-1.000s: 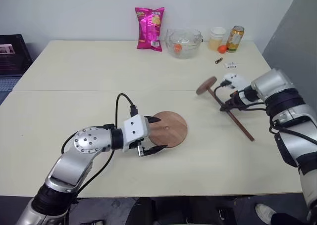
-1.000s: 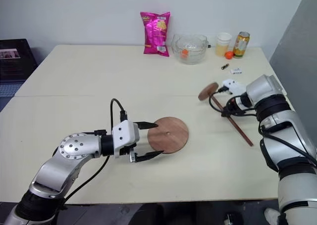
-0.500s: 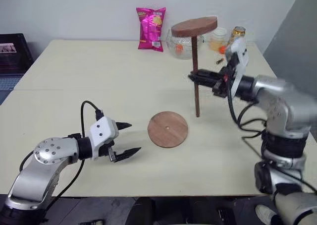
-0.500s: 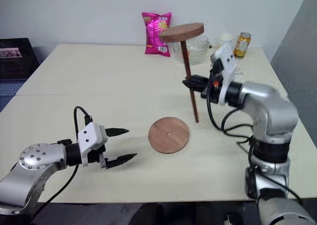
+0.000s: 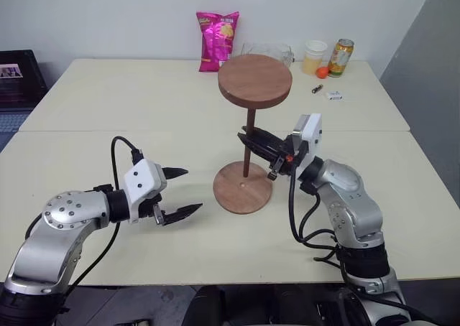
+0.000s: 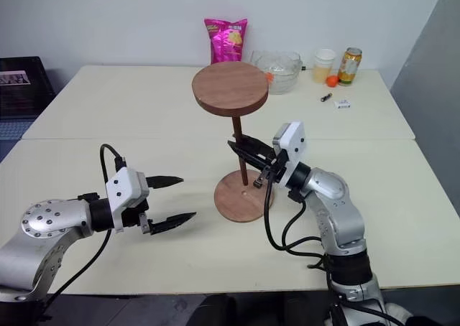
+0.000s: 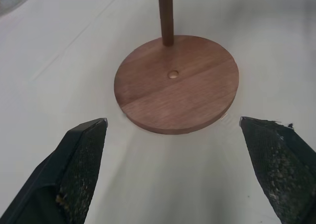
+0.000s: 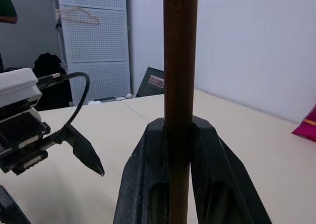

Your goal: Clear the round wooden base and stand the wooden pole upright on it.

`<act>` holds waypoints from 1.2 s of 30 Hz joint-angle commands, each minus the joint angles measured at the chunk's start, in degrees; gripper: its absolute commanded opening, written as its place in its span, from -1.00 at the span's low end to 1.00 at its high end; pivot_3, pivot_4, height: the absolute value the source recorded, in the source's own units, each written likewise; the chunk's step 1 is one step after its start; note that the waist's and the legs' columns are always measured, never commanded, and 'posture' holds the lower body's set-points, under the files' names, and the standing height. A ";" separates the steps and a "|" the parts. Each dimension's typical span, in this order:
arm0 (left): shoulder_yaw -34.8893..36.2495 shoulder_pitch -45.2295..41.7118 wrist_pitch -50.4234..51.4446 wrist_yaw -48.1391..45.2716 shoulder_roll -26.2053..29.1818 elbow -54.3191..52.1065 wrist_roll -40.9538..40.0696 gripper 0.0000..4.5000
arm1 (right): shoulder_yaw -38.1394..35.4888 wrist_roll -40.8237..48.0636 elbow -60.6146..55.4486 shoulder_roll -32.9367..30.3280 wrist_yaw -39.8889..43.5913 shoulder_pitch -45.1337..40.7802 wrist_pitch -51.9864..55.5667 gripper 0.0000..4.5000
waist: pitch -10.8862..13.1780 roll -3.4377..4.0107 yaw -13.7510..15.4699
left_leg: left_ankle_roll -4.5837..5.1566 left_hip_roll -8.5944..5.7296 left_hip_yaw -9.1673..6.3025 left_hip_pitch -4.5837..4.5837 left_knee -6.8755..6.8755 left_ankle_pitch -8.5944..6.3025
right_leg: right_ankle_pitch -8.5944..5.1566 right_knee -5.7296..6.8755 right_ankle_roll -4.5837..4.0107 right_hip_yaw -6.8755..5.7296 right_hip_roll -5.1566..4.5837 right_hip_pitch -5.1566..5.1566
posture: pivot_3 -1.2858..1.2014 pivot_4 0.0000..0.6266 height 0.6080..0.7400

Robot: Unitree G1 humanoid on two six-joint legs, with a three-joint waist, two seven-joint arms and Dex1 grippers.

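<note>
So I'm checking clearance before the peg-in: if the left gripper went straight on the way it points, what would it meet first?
Most likely the round wooden base. The left gripper, jaws open, faces it across bare table, and the wooden pole hangs just above the base's middle. Depth is hard to judge.

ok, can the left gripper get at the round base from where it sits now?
Probably yes. The left gripper is open beside the round wooden base, bare table between them. The right gripper holds the wooden pole above its middle.
</note>
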 commanded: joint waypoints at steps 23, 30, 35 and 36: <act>-1.45 0.87 -4.63 -3.82 0.05 2.74 0.55 1.00 | 5.46 -0.76 5.87 -3.05 -0.31 0.85 -9.57 -0.90 | 0.00 0.00 0.02 | 0.00 0.00 0.00 -0.01 0.00 0.00 | 0.00 -0.01 0.00 0.00 0.00 0.01 | 0.03 -0.52 1.00; -1.62 0.79 -5.63 -3.69 -0.20 3.55 1.14 1.00 | 5.65 -1.09 7.47 -3.35 -0.27 0.91 -10.94 -0.90 | 0.00 0.00 0.03 | 0.00 0.00 0.00 -0.01 0.01 0.00 | 0.00 -0.01 0.00 0.01 0.00 0.00 | 0.03 -0.52 1.00; -1.94 0.51 -6.05 -3.64 -0.30 4.04 1.35 1.00 | 6.03 -1.13 7.76 -3.62 -0.19 1.26 -11.38 -0.90 | 0.00 0.00 0.03 | 0.00 0.00 0.00 -0.01 0.01 0.00 | 0.00 -0.02 0.00 0.00 0.00 0.01 | 0.03 -0.52 1.00; -1.97 0.44 -6.07 -3.67 -0.31 4.17 1.37 1.00 | 6.13 -1.19 7.88 -3.61 -0.17 1.29 -11.48 -0.90 | 0.00 0.00 0.03 | 0.00 0.00 0.00 -0.01 0.00 0.00 | 0.00 -0.02 0.00 0.01 0.00 0.01 | 0.03 -0.52 1.00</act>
